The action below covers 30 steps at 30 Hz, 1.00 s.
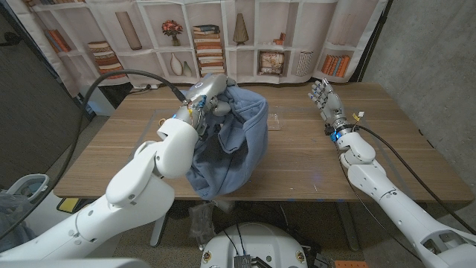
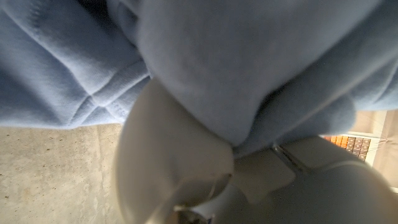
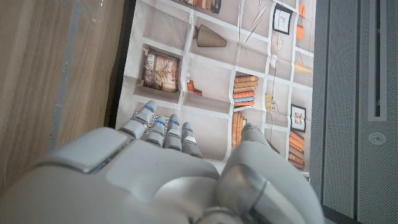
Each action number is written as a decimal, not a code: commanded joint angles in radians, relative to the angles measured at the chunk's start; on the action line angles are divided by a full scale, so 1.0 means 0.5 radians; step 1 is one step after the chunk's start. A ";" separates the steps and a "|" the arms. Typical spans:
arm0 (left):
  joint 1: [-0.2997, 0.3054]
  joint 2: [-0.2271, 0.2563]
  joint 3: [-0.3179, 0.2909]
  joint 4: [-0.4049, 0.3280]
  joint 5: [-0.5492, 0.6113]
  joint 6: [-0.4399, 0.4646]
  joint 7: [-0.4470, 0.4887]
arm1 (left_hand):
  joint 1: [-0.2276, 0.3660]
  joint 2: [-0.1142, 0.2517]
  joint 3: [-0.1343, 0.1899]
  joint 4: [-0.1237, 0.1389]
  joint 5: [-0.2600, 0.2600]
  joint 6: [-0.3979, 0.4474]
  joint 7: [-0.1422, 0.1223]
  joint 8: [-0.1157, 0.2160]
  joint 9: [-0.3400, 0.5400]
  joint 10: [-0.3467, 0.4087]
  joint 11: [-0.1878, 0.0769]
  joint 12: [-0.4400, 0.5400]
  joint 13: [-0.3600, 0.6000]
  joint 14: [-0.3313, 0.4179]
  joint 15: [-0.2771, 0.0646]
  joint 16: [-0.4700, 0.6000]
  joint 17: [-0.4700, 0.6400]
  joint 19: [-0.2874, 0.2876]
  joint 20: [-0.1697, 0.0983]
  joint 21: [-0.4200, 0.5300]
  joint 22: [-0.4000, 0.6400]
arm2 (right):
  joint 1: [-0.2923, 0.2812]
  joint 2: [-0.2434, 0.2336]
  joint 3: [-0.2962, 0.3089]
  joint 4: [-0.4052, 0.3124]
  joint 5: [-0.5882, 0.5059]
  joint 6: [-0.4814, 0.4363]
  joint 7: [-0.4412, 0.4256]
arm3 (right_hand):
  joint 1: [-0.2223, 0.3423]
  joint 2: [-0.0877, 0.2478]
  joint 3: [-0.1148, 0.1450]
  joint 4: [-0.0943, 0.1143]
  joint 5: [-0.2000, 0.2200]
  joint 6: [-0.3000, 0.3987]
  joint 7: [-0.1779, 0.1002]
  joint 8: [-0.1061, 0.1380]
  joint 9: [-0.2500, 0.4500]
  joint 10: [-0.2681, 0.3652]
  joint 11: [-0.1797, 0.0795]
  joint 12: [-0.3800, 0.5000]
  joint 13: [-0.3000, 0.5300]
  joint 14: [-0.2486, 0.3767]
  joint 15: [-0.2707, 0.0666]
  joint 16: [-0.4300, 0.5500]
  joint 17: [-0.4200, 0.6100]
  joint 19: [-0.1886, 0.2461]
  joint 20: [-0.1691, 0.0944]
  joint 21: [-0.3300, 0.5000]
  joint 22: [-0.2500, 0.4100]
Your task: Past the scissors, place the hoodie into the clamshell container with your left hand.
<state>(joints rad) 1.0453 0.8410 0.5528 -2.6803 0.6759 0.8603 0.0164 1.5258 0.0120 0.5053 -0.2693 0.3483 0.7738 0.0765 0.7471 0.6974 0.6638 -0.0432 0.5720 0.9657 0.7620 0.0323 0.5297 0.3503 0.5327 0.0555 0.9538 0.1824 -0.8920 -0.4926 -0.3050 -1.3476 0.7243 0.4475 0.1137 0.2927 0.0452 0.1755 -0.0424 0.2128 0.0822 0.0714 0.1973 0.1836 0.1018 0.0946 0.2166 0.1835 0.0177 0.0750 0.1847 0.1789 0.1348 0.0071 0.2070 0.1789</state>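
My left hand point(image 1: 204, 95) grips a blue hoodie point(image 1: 232, 145) by its upper folds and holds it up over the middle of the wooden table point(image 1: 312, 160). The cloth hangs in a bunch, and its lower end reaches the table's near edge. In the left wrist view the hoodie point(image 2: 249, 62) drapes over my left hand point(image 2: 174, 162). A clear plastic clamshell container point(image 1: 274, 119) lies just right of the hanging cloth. My right hand point(image 1: 323, 92) stands open at the far right of the table, holding nothing, and shows again in its wrist view point(image 3: 155, 180). The hoodie hides the table beneath it.
A printed bookshelf backdrop point(image 1: 223, 37) stands behind the table's far edge. A black cable point(image 1: 126, 74) loops over my left arm. Bare table surface lies between the hoodie and my right arm.
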 commanded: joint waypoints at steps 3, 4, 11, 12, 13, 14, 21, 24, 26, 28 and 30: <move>-0.014 0.043 -0.073 -0.091 -0.054 0.070 -0.029 | 0.005 0.010 0.247 0.215 0.008 0.015 0.005 0.003 0.009 0.022 -0.004 -0.012 0.013 0.271 -0.227 0.031 1.118 0.618 -0.470 0.195 0.008 | 0.055 0.025 -0.019 0.046 -0.011 -0.003 0.014 | 0.011 0.013 0.000 -0.012 -0.010 0.019 0.008 -0.005 0.007 0.013 0.006 -0.004 0.009 0.009 0.012 0.001 0.006 0.013 -0.005 -0.007 0.009; -0.021 0.044 -0.080 -0.092 -0.066 0.072 -0.033 | 0.005 0.009 0.249 0.215 0.008 0.022 0.008 0.005 0.009 0.022 -0.004 -0.015 0.012 0.271 -0.227 0.030 1.120 0.612 -0.471 0.196 0.007 | 0.056 0.025 -0.019 0.047 -0.010 -0.004 0.015 | 0.011 0.013 0.000 -0.012 -0.010 0.020 0.009 -0.005 0.007 0.012 0.008 -0.004 0.009 0.010 0.012 0.001 0.006 0.013 -0.004 -0.007 0.009; -0.058 0.050 -0.133 -0.082 -0.168 0.031 -0.015 | -0.001 0.006 0.261 0.217 0.009 0.023 -0.002 0.004 0.011 0.031 -0.006 -0.025 0.014 0.279 -0.236 0.029 1.128 0.602 -0.473 0.213 0.007 | 0.053 0.021 -0.017 0.046 -0.006 -0.010 0.016 | 0.011 0.014 0.000 -0.013 -0.012 0.020 0.009 -0.005 0.007 0.013 0.007 -0.004 0.009 0.010 0.012 0.001 0.007 0.014 -0.003 -0.007 0.009; -0.055 0.045 -0.161 -0.075 -0.210 0.000 -0.007 | -0.003 0.005 0.263 0.217 0.009 0.026 -0.002 0.003 0.007 0.029 -0.006 -0.026 0.017 0.278 -0.235 0.027 1.128 0.593 -0.473 0.213 0.007 | 0.053 0.021 -0.017 0.047 -0.005 -0.010 0.018 | 0.011 0.014 0.000 -0.014 -0.012 0.020 0.008 -0.005 0.007 0.013 0.006 -0.004 0.009 0.009 0.011 0.001 0.007 0.015 -0.004 -0.007 0.009; -0.057 0.042 -0.179 -0.069 -0.240 -0.022 -0.001 | -0.004 0.005 0.265 0.218 0.008 0.024 -0.001 0.000 0.004 0.025 -0.011 -0.028 0.020 0.277 -0.236 0.025 1.128 0.564 -0.466 0.205 0.007 | 0.051 0.022 -0.015 0.045 -0.001 -0.013 0.014 | 0.011 0.014 0.000 -0.014 -0.012 0.020 0.009 -0.005 0.007 0.013 0.007 -0.004 0.009 0.009 0.011 0.001 0.007 0.014 -0.004 -0.007 0.009; -0.066 0.042 -0.181 -0.064 -0.251 -0.032 0.009 | -0.005 0.003 0.268 0.217 0.008 0.022 -0.007 0.001 0.009 0.027 -0.012 -0.031 0.019 0.267 -0.243 0.016 1.123 0.550 -0.466 0.203 0.006 | 0.051 0.020 -0.017 0.048 -0.005 -0.010 0.018 | 0.011 0.014 0.000 -0.014 -0.012 0.020 0.010 -0.005 0.007 0.013 0.007 -0.004 0.009 0.010 0.012 0.001 0.007 0.014 -0.005 -0.007 0.009; -0.161 0.041 -0.156 -0.029 -0.276 -0.058 0.042 | -0.011 0.000 0.277 0.218 0.006 0.031 -0.018 0.001 0.006 0.031 -0.025 -0.043 0.018 0.269 -0.254 -0.001 1.108 0.534 -0.464 0.211 0.001 | 0.046 0.013 -0.015 0.031 -0.005 -0.018 0.012 | 0.011 0.016 0.000 -0.015 -0.013 0.021 0.010 -0.005 0.007 0.015 0.011 -0.003 0.009 0.011 0.015 0.001 0.007 0.014 -0.003 -0.007 0.009; -0.189 0.040 -0.178 -0.005 -0.322 -0.080 0.045 | -0.016 -0.002 0.279 0.220 0.004 0.033 -0.021 0.001 0.005 0.036 -0.032 -0.047 0.016 0.275 -0.264 -0.006 1.102 0.532 -0.469 0.215 0.001 | 0.042 0.011 -0.013 0.024 -0.002 -0.024 0.007 | 0.011 0.016 0.000 -0.016 -0.014 0.021 0.010 -0.005 0.007 0.013 0.008 -0.004 0.009 0.011 0.016 0.001 0.007 0.014 -0.004 -0.008 0.009; -0.207 0.043 -0.205 0.022 -0.370 -0.103 0.038 | -0.018 -0.003 0.280 0.221 0.003 0.030 -0.022 0.000 0.006 0.040 -0.033 -0.048 0.014 0.279 -0.263 -0.006 1.102 0.531 -0.472 0.218 0.000 | 0.039 0.008 -0.012 0.025 -0.002 -0.023 0.010 | 0.011 0.016 0.000 -0.016 -0.014 0.021 0.011 -0.005 0.007 0.013 0.008 -0.004 0.009 0.010 0.014 0.001 0.007 0.015 -0.004 -0.008 0.009; -0.210 0.047 -0.216 0.030 -0.397 -0.111 0.046 | -0.020 -0.004 0.281 0.221 0.002 0.036 -0.021 0.000 0.002 0.042 -0.038 -0.049 0.015 0.281 -0.267 -0.007 1.102 0.531 -0.481 0.220 0.000 | 0.037 0.007 -0.011 0.024 0.000 -0.026 0.007 | 0.011 0.017 0.000 -0.017 -0.014 0.020 0.009 -0.006 0.007 0.012 0.008 -0.004 0.009 0.011 0.015 0.001 0.007 0.015 -0.004 -0.008 0.009; -0.225 0.056 -0.223 0.044 -0.419 -0.110 0.046 | -0.022 -0.005 0.283 0.221 0.000 0.039 -0.031 0.000 0.000 0.047 -0.039 -0.050 0.015 0.280 -0.264 -0.009 1.105 0.532 -0.483 0.224 0.000 | 0.033 0.005 -0.008 0.021 0.003 -0.029 0.003 | 0.011 0.017 0.000 -0.017 -0.015 0.020 0.008 -0.006 0.007 0.013 0.014 -0.004 0.009 0.010 0.013 0.001 0.007 0.014 -0.003 -0.008 0.009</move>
<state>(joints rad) 0.9715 0.8616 0.4703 -2.6923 0.5444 0.8387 0.0279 1.5171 -0.0038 0.5177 -0.2817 0.3477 0.7844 0.0657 0.7471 0.6972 0.6795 -0.0589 0.5478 0.9702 0.7692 0.0393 0.5279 0.3765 0.5415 0.0643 0.9715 0.1787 -0.8684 -0.4847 -0.3126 -1.3286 0.7215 0.4395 0.1206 0.2926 0.0452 0.1725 -0.0452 0.2072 0.0859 0.0751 0.1973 0.1836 0.1018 0.0946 0.2166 0.1834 0.0178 0.0750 0.1847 0.1789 0.1348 0.0071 0.2031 0.1789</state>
